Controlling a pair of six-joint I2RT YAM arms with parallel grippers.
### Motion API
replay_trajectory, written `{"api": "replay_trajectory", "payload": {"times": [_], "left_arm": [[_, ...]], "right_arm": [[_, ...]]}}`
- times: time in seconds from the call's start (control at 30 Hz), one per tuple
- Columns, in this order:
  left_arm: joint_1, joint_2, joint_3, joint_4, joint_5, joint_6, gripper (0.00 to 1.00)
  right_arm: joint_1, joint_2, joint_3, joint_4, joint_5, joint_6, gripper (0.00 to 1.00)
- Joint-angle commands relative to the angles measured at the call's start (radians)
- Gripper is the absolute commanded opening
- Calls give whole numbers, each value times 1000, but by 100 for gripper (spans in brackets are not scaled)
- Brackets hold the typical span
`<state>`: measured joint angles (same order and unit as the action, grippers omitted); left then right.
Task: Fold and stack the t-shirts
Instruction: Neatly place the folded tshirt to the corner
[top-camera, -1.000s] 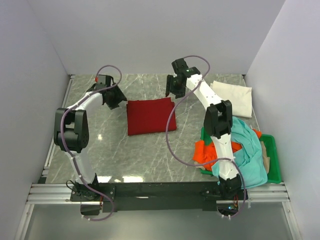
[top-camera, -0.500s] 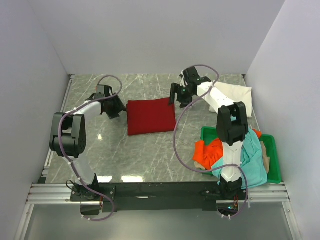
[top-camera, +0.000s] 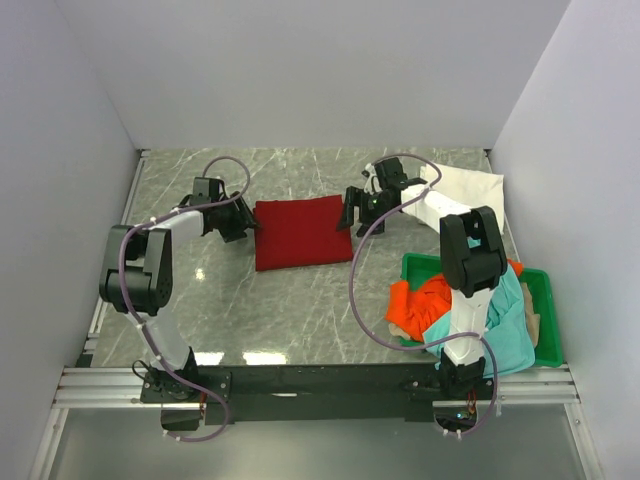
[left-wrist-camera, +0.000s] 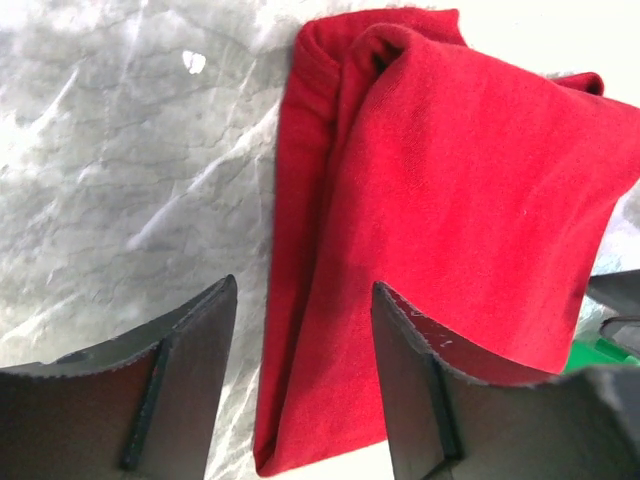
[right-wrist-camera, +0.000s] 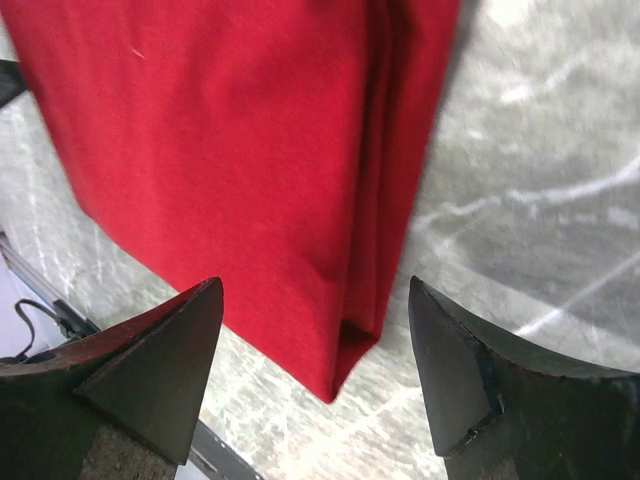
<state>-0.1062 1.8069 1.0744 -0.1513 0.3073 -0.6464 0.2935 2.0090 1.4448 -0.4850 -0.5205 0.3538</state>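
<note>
Both my grippers are down at the folded dark red t-shirt, one at each side edge.

The dark red t-shirt (top-camera: 302, 232) lies folded flat mid-way across the marble table (top-camera: 290, 310). My left gripper (left-wrist-camera: 303, 300) sits low at its left edge, fingers spread wide with the folded edge between them. My right gripper (right-wrist-camera: 315, 295) is spread even wider over the right edge. Neither grips anything, and I can't quite tell whether my tips touch cloth. The white t-shirt (top-camera: 470, 195) lies flat at the far right. The orange t-shirt (top-camera: 415, 300) and teal t-shirt (top-camera: 505, 330) are heaped in the green tray (top-camera: 545, 300).
</note>
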Motion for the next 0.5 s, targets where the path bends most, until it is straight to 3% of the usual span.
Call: {"api": "replay_trajectory", "payload": {"times": [0.0, 0.47], "left_arm": [[-3, 20, -2, 58, 39, 36, 61], [-3, 55, -56, 91, 16, 30, 48]], "right_arm": [[-13, -13, -6, 88, -42, -3, 81], [-34, 66, 2, 109, -61, -27, 79]]}}
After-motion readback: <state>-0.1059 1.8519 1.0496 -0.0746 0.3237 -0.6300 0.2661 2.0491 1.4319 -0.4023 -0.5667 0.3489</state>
